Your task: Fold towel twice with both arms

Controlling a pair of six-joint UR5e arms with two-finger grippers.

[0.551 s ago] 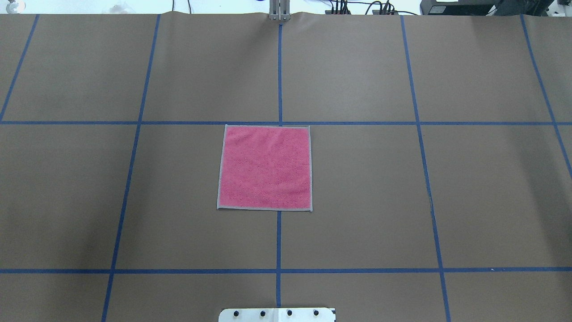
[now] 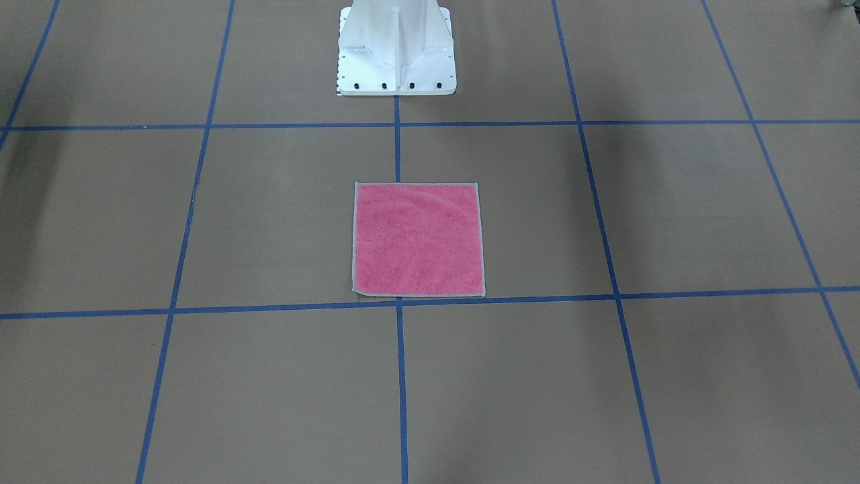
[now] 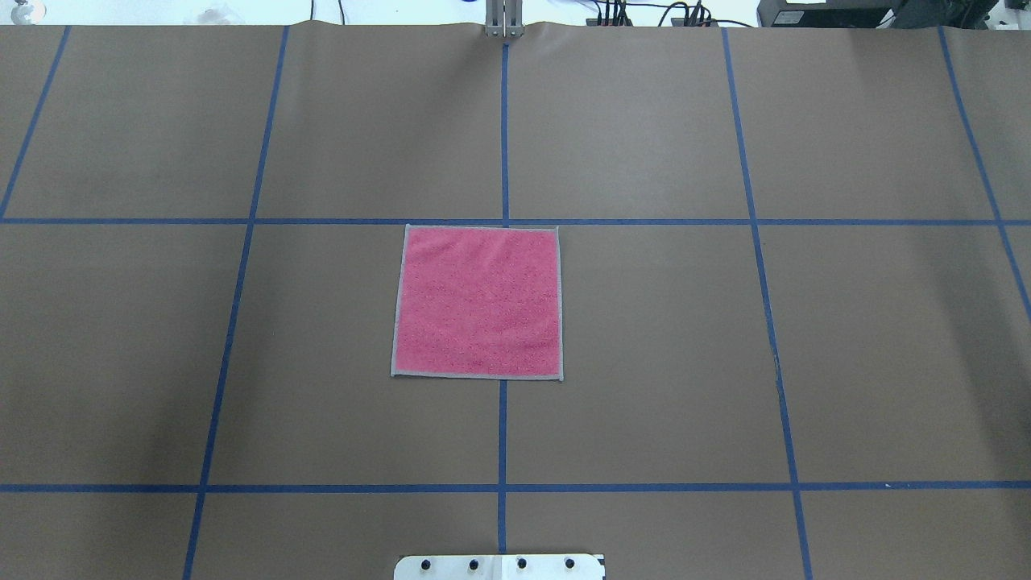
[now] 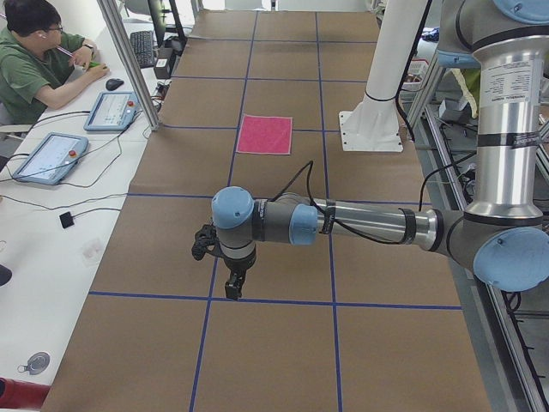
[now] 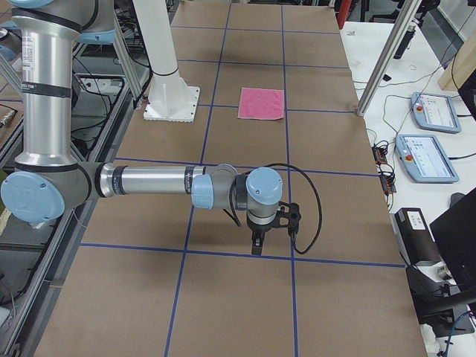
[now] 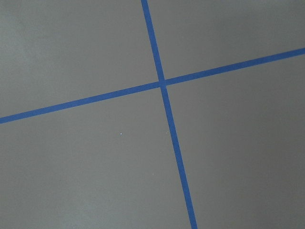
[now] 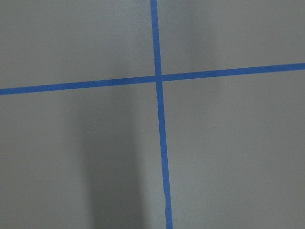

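The towel (image 3: pixel 477 302) is lying flat and fully spread, pink face up, at the middle of the table (image 3: pixel 644 362) ahead of the white base (image 3: pixel 499 566), so neither fold is showing and both are left to do. The left gripper (image 4: pixel 233 283) and right gripper (image 5: pixel 256 242) are hanging well above the table's opposite ends, well apart from the towel. I cannot tell from these side views whether either is open or closed.

Silver arms (image 4: pixel 369 225), light-blue joint caps (image 4: pixel 232 209)
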